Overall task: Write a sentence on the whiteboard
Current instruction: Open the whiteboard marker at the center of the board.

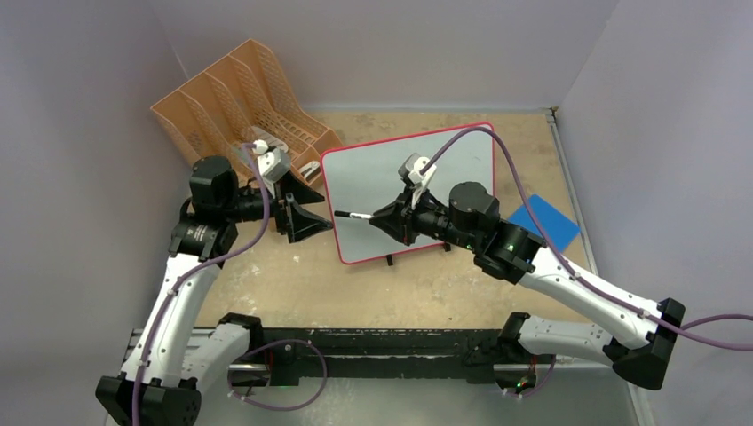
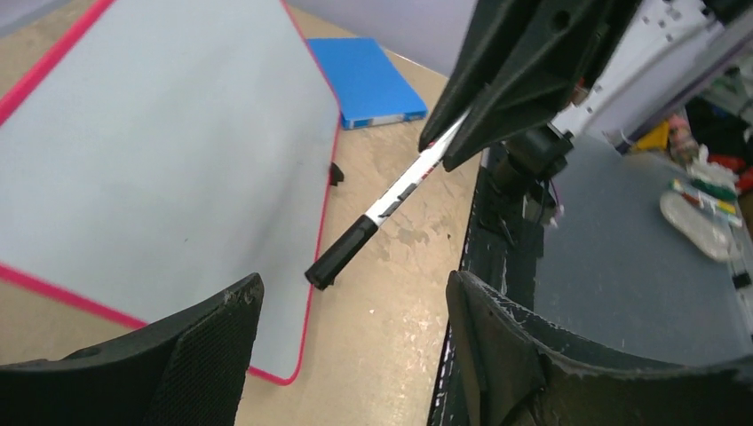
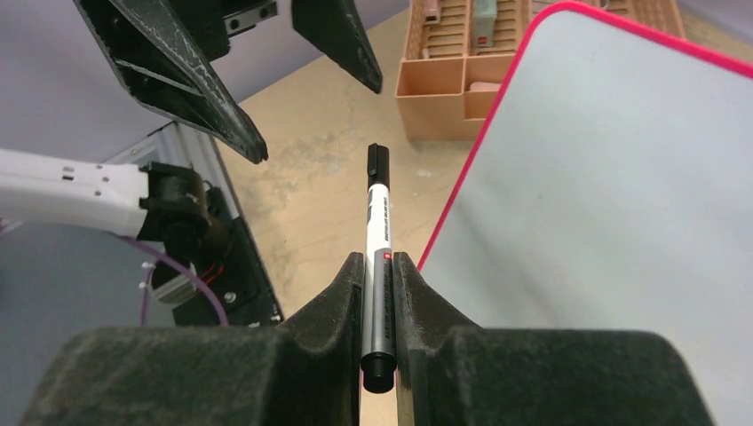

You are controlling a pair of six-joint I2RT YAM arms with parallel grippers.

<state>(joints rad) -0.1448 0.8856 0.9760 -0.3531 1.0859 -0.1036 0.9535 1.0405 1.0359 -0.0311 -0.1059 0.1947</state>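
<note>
— Where's the whiteboard (image 1: pixel 377 173) from where you stand?

— In the middle of the table (image 1: pixel 284 280), turned a bit askew, with its red-pink frame running all the way round. Two small black feet poke out from under its near edge. What shows of its face is plain pale grey.

— And the arms?

— The right gripper (image 1: pixel 375 218) reaches in over the board from the right edge of the table. Its jaws are pressed tight on a marker (image 1: pixel 353 215), gripping the barrel towards the back end. The marker is held out level. Its black cap is on, and that end reaches the board's left edge.

— So it's pointing at the other arm?

— Straight at it. The left gripper (image 1: pixel 325 213) hangs just off the board's left edge and faces the cap. Its jaws are spread wide with nothing between them. There's a clear gap to the cap, so no contact.

— Anything else on the table?

— An orange file rack (image 1: pixel 240 98) sits in the far left corner. A blue pad (image 1: pixel 543 222) lies by the right edge, just past the board's near right corner.
</note>
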